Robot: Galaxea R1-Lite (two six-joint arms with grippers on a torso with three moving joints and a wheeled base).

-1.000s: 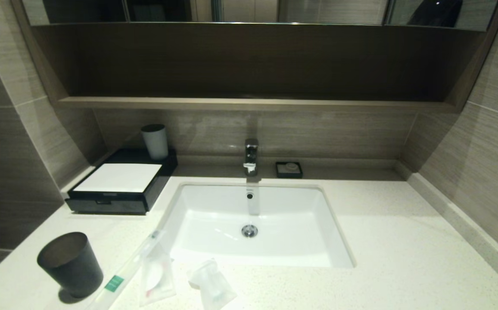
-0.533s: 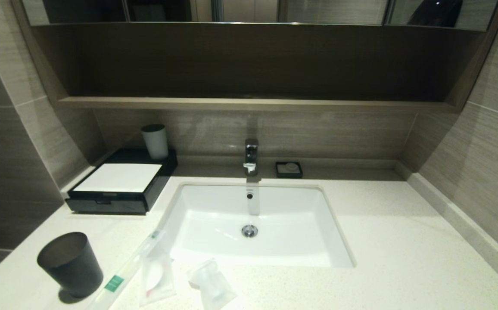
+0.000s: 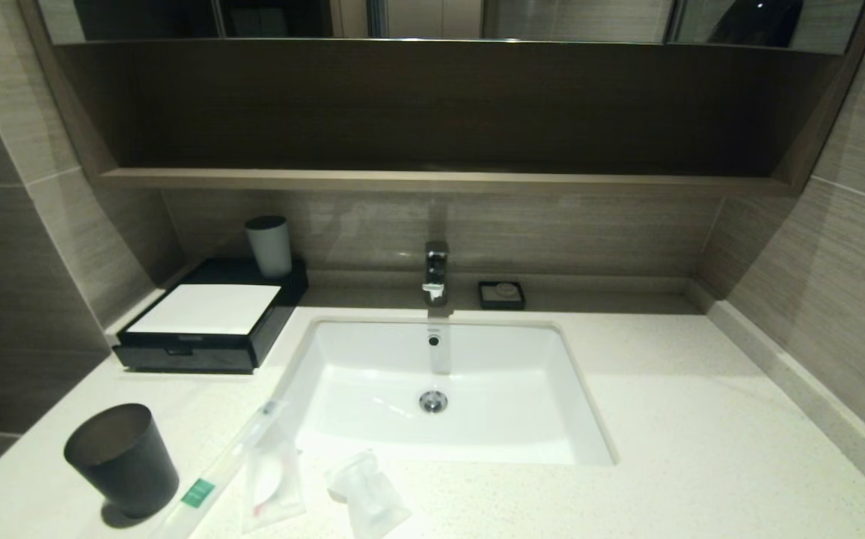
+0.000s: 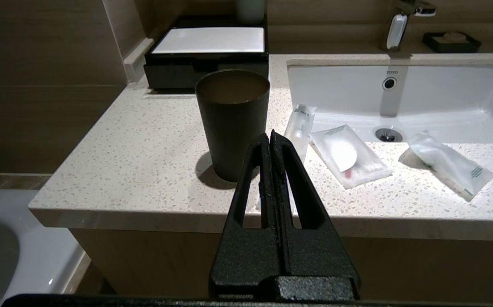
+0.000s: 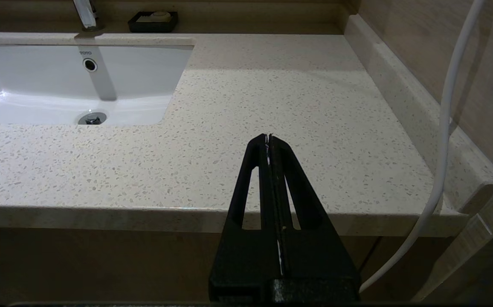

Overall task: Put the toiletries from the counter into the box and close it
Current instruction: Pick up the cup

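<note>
Movement since the prior frames: only the left gripper, slightly up; every item lay where it had been, so the task stood unstarted.

Left gripper (image 4: 271, 138): clenched, empty, off the counter's (image 3: 687, 419) front edge before the dark cup (image 3: 122, 458).
Black box (image 3: 212, 318): at ten o'clock from the sink (image 3: 440, 389), drawer shut.
Toothbrush packet (image 3: 227, 468), sachet (image 3: 274, 479), crumpled packet (image 3: 367, 494): at seven o'clock, untouched.
Right gripper (image 5: 268, 140): clenched, empty, parked at the counter's front edge at the sink's four o'clock.

Head camera looks down at the sink (image 3: 432, 389); both wrist cameras sit low off the counter's 6 o'clock edge, sharing it.
</note>
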